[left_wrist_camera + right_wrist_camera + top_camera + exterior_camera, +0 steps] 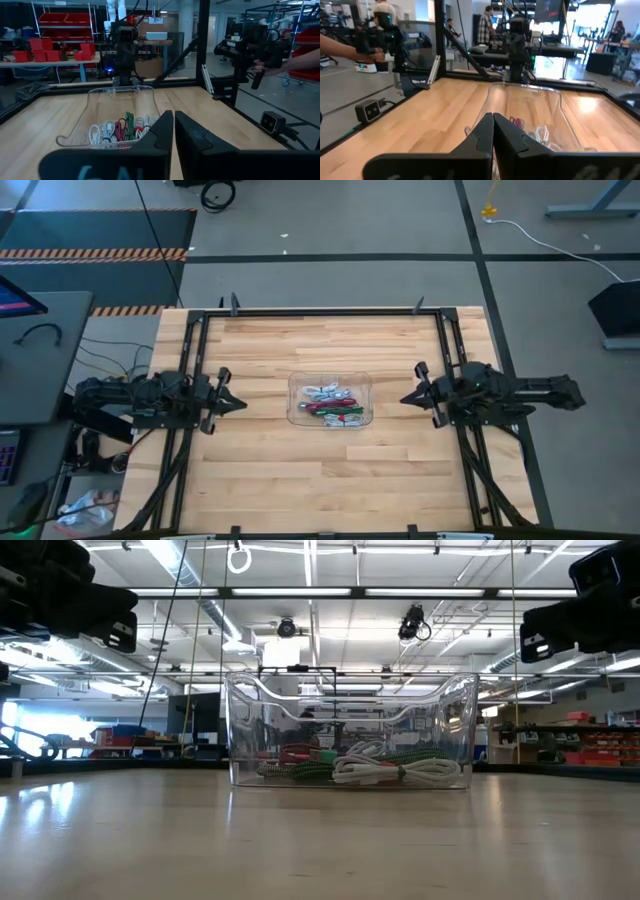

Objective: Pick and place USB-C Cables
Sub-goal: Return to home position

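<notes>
- The left gripper [238, 402] sits at the left edge of the table [260, 480]. Its fingers [159, 135] are pressed together, with nothing between them.
- The right gripper [406, 398] sits opposite at the right edge. Its fingers [480, 132] are likewise closed on nothing.
- Both tips point inward along one left-right line, and the clear tray [296, 383] lies on that line between them, apart from both.
- The tray's long axis runs left-right, so each gripper faces one of its short ends. The right tip looks somewhat nearer to the tray than the left.
- The USB-C cables [332, 404] lie in a loose heap on the tray floor, white, green and dark red. None shows on the bare wood.
- Judgement: nothing is left to fetch, so the coming move is only a slight one of the right gripper toward the tray. The left arm has only to stay still, with free space between tip and tray wall.
</notes>
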You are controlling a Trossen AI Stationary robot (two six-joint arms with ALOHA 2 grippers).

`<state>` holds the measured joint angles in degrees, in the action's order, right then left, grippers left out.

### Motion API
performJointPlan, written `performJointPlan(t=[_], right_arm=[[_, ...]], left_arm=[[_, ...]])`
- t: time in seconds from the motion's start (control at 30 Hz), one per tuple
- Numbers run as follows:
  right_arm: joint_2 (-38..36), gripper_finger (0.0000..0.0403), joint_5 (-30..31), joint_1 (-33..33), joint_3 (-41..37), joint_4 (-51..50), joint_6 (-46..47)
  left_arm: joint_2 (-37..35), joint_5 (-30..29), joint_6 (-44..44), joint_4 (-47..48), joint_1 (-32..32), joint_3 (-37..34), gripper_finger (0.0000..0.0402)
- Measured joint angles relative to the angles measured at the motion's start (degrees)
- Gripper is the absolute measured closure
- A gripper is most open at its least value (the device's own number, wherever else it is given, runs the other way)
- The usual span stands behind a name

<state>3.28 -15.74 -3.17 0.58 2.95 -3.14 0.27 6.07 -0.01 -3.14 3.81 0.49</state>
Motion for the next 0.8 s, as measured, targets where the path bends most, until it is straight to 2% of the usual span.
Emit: performJointPlan(t=[0.17,0.33,0.67,0.8], right_arm=[[2.3,0.0392,1.2,0.0,0.0,-0.1,0.6],[3.1,0.0392,5.8,0.0,-0.1,-0.3,-0.9],[3.1,0.0392,6.3,0.0,-0.1,2.0,-6.3],[3.1,0.0392,6.0,0.0,-0.1,0.4,-5.6]], left_arm=[[0.0,0.0,0.7,0.1,0.0,0.0,0.0379],[0.0,0.0,0.7,0.1,0.0,0.0,0.0379],[0.0,0.1,0.5,0.0,0.0,0.0,0.0379],[0.0,0.1,-1.3,0.0,0.0,0.0,0.0379]])
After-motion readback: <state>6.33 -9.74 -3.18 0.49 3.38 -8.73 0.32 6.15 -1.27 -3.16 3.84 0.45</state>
